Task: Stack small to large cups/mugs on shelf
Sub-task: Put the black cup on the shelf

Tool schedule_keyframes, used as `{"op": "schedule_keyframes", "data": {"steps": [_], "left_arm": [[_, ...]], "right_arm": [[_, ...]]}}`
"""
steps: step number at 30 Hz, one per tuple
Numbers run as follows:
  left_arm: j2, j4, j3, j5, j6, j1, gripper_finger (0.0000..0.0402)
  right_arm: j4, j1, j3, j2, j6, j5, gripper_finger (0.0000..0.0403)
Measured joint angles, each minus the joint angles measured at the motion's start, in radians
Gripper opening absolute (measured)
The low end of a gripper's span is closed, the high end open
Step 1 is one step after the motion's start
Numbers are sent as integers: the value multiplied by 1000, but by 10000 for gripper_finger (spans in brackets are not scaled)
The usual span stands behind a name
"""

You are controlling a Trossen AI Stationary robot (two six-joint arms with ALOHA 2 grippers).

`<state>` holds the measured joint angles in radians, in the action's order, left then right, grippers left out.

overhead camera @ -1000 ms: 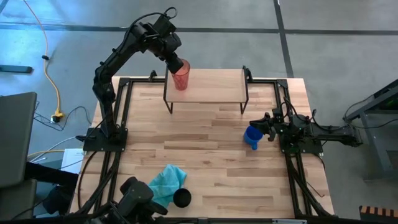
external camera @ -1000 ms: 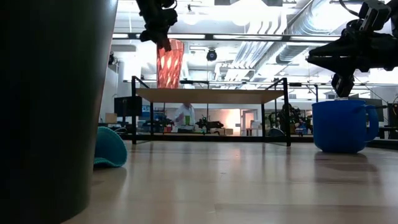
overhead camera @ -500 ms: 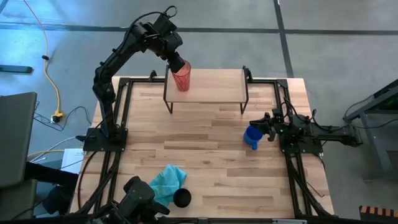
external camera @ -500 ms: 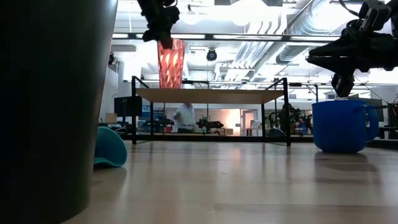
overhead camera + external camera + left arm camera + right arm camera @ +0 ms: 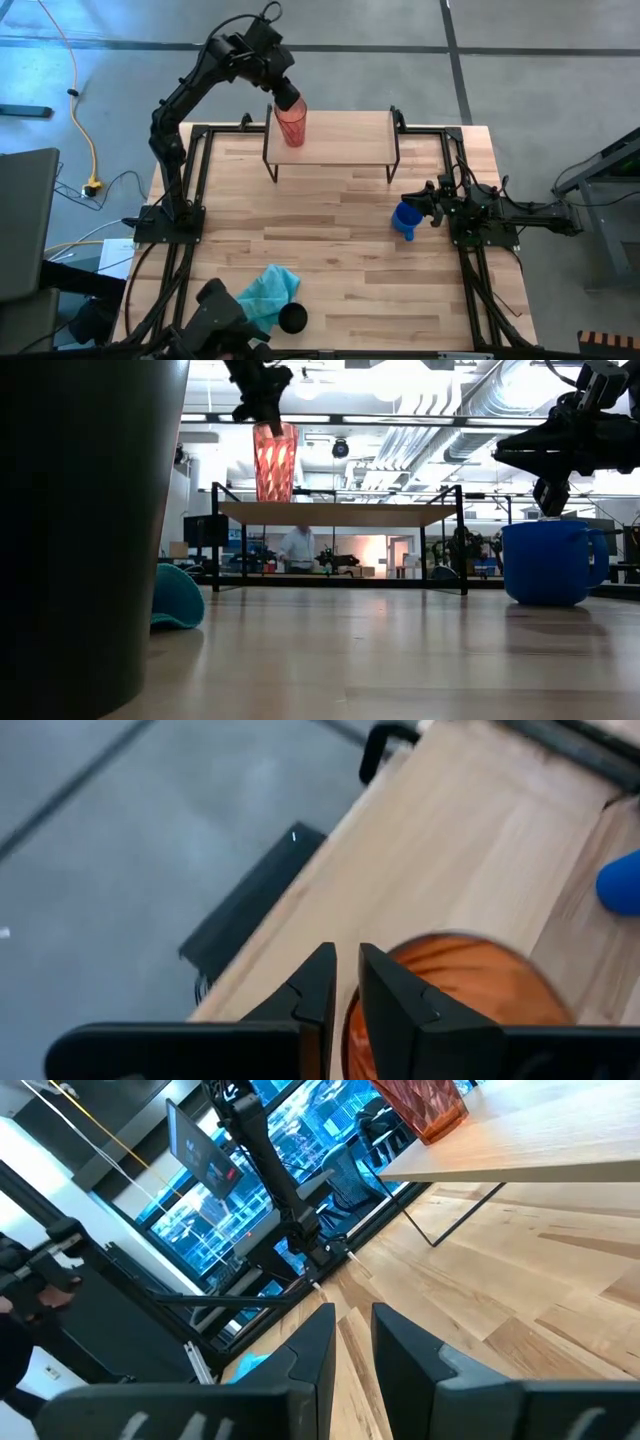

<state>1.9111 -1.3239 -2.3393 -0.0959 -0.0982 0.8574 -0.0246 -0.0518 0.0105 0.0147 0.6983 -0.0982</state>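
Note:
The red ribbed tumbler [image 5: 292, 128] [image 5: 274, 465] stands upright by its base on the left end of the light-wood shelf [image 5: 340, 140] [image 5: 335, 512]. My left gripper [image 5: 288, 100] [image 5: 262, 420] [image 5: 345, 982] is above it, shut on its rim. The blue mug [image 5: 405, 218] [image 5: 548, 562] sits on the table to the right, in front of the shelf. My right gripper [image 5: 424, 203] [image 5: 545, 500] [image 5: 352, 1340] hovers just above and to the right of the mug, slightly open, touching nothing. The black cup [image 5: 292, 318] [image 5: 90, 530] stands at the near edge. My left gripper pinches the tumbler's rim [image 5: 350, 1020] on its far-left side. One finger [image 5: 395, 995] is inside the tumbler and the other [image 5: 315, 985] is outside. The fingers come slanting down from the far left. The tumbler stands upright with its base on the shelf.
A crumpled teal cloth [image 5: 268, 295] [image 5: 178, 597] lies beside the black cup near the near edge. The shelf's right part [image 5: 365, 135] is bare wood. Black frame rails [image 5: 195, 190] run along both table sides. A person [image 5: 297, 548] shows far off in the room.
My left gripper, keeping its hold on the rim, has edged a little toward the table's right and far edge. The tumbler has shifted slightly right with it and now stands straighter on the shelf. The right arm has kept still.

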Motion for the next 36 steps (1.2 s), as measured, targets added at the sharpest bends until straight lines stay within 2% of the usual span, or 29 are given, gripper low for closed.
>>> {"op": "schedule_keyframes", "data": {"steps": [9, 14, 17, 24, 30, 36], "left_arm": [[-99, 101, -11, -10, -14, 0, 37], [-187, 44, -16, -126, 4, -12, 37], [-243, -45, -16, -201, 16, -48, 37], [-320, -250, -16, -207, 46, -251, 37], [-342, -247, 5, -201, 136, -492, 37], [-336, -245, 55, -142, 211, -690, 37]], "right_arm": [[0, 0, 0, 0, 0, 0, 57], [0, 0, 0, 0, 0, 5, 57], [5, 0, 0, 0, 0, 46, 57], [7, 0, 0, 0, -6, 80, 57], [-1, 0, 0, 0, 5, 92, 57], [-103, 0, 0, 0, 27, 181, 57]]}}
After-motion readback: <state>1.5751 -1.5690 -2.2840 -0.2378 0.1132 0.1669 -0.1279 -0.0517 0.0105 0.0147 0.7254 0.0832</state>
